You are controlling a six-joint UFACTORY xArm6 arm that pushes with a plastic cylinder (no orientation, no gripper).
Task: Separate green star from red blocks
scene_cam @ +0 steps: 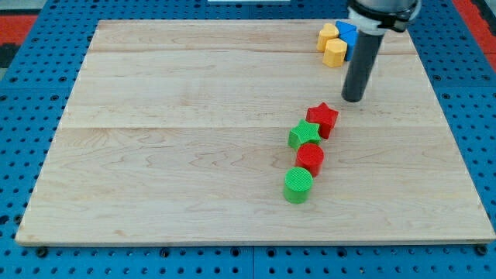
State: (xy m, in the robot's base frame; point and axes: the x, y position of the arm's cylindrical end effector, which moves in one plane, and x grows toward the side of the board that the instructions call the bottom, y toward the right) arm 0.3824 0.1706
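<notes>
Wooden desk point(194, 155) is carrying the green star block point(304, 134), touching the red star block point(323, 119) and red cylinder block point(310, 159): separation undone. My tip point(353, 99), a jawless tool, is hovering beside the red star.

The pale wooden board point(194, 155) looks smooth and matt, its grain showing; the green star point(304, 134) appears ridged plastic.

Single camera view, elevated, looking obliquely down across the wooden board point(194, 155) from its near edge. Medium range: whole board fills frame, blue pegboard point(23, 77) margins visible at all sides.
</notes>
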